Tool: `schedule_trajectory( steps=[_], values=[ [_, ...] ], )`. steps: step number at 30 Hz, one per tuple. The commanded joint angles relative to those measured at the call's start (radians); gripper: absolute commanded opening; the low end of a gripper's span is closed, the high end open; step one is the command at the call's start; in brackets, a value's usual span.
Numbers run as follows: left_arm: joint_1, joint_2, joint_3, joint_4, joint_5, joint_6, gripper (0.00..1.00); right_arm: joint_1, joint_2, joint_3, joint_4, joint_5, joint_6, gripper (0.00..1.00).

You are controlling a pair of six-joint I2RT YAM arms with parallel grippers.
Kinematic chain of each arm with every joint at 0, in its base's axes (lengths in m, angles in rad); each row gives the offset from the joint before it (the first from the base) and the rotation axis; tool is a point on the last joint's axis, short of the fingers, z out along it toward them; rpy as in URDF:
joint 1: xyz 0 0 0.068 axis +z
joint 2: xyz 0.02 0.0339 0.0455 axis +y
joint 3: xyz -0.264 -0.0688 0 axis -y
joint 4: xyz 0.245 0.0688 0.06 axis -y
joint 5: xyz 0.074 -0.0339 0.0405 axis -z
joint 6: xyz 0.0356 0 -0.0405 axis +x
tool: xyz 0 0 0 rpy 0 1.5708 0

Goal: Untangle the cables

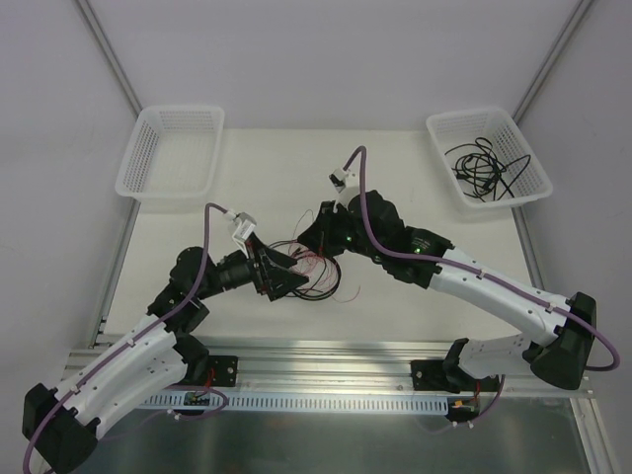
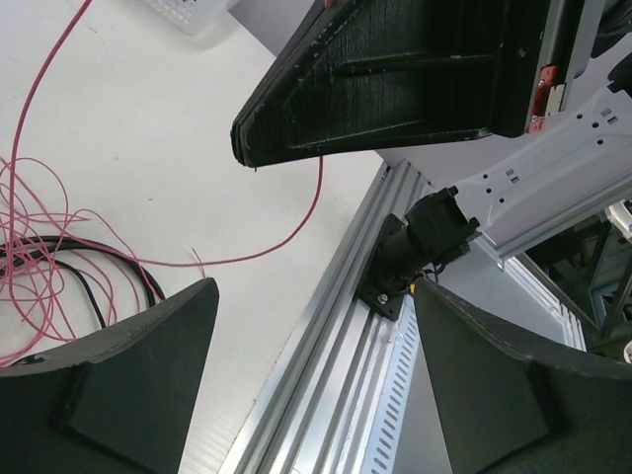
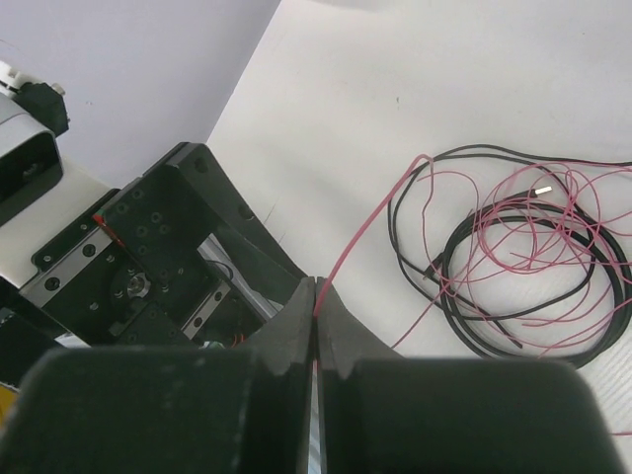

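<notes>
The cables (image 1: 321, 274) lie as a loose tangle of black cords and thin red wires on the white table between my two grippers. In the right wrist view the tangle (image 3: 528, 267) lies to the right, and one red wire (image 3: 370, 222) rises from it into my right gripper (image 3: 317, 293), which is shut on it. In the left wrist view that wire (image 2: 318, 193) hangs from the right gripper's fingers (image 2: 395, 89). My left gripper (image 2: 316, 296) is open and empty just beside the tangle (image 2: 59, 267). In the top view the left gripper (image 1: 291, 275) and the right gripper (image 1: 308, 237) are close together.
A white basket (image 1: 513, 123) at the back right holds more black cables (image 1: 484, 166). Another white basket (image 1: 148, 148) stands at the back left. An aluminium rail (image 1: 326, 357) runs along the table's near edge and also shows in the left wrist view (image 2: 336, 326).
</notes>
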Motion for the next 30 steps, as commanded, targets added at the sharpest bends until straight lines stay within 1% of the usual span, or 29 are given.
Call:
schedule_trajectory(
  steps=[1, 7, 10, 14, 15, 17, 18, 19, 20, 21, 22, 23, 24, 25, 27, 28, 29, 30],
  values=[
    [-0.009, 0.012, 0.024, 0.063, -0.002, 0.018, 0.81, 0.011, -0.020, 0.009, 0.026, 0.012, 0.005, 0.01],
    [-0.015, 0.125, 0.090, 0.071, -0.037, 0.048, 0.76, 0.027, -0.003, 0.009, 0.052, 0.010, 0.028, 0.01],
    [-0.024, 0.158, 0.106, 0.084, -0.067, 0.055, 0.71, 0.032, -0.003, 0.007, 0.060, 0.015, 0.037, 0.01],
    [-0.043, 0.170, 0.110, 0.100, -0.095, 0.058, 0.46, 0.034, -0.002, 0.003, 0.067, 0.018, 0.049, 0.01],
    [-0.046, 0.168, 0.109, 0.100, -0.103, 0.059, 0.26, 0.034, -0.003, 0.000, 0.067, 0.021, 0.051, 0.01],
    [-0.046, 0.149, 0.107, 0.078, -0.113, 0.084, 0.05, 0.032, -0.009, -0.003, 0.060, 0.027, 0.046, 0.02],
    [-0.046, 0.136, 0.112, 0.046, -0.149, 0.096, 0.00, 0.034, -0.016, -0.003, 0.046, 0.039, 0.043, 0.07],
    [-0.046, 0.113, 0.121, 0.014, -0.172, 0.129, 0.00, 0.034, -0.029, -0.005, 0.040, 0.046, 0.037, 0.11],
    [-0.046, 0.101, 0.150, -0.067, -0.193, 0.151, 0.00, 0.034, -0.039, -0.003, 0.031, 0.050, 0.031, 0.17],
    [-0.046, 0.090, 0.165, -0.102, -0.216, 0.173, 0.00, 0.034, -0.049, -0.002, 0.009, 0.058, 0.012, 0.36],
    [-0.046, 0.069, 0.182, -0.132, -0.263, 0.212, 0.00, 0.034, -0.074, 0.000, -0.001, 0.064, 0.000, 0.46],
    [-0.046, 0.060, 0.223, -0.196, -0.288, 0.231, 0.00, 0.035, -0.089, 0.004, -0.017, 0.069, -0.014, 0.55],
    [-0.046, 0.050, 0.246, -0.224, -0.317, 0.249, 0.00, 0.034, -0.104, 0.007, -0.050, 0.079, -0.040, 0.67],
    [-0.046, 0.044, 0.274, -0.254, -0.362, 0.287, 0.00, 0.034, -0.118, 0.012, -0.070, 0.088, -0.054, 0.72],
    [-0.046, 0.053, 0.375, -0.336, -0.408, 0.321, 0.00, 0.035, -0.175, 0.018, -0.122, 0.107, -0.078, 0.80],
    [-0.046, 0.081, 0.415, -0.371, -0.446, 0.352, 0.00, 0.035, -0.201, 0.017, -0.136, 0.112, -0.110, 0.82],
    [-0.046, 0.099, 0.502, -0.397, -0.462, 0.369, 0.00, 0.034, -0.247, 0.015, -0.149, 0.119, -0.126, 0.83],
    [-0.046, 0.118, 0.545, -0.441, -0.475, 0.383, 0.00, 0.035, -0.276, 0.010, -0.176, 0.139, -0.144, 0.86]
  ],
)
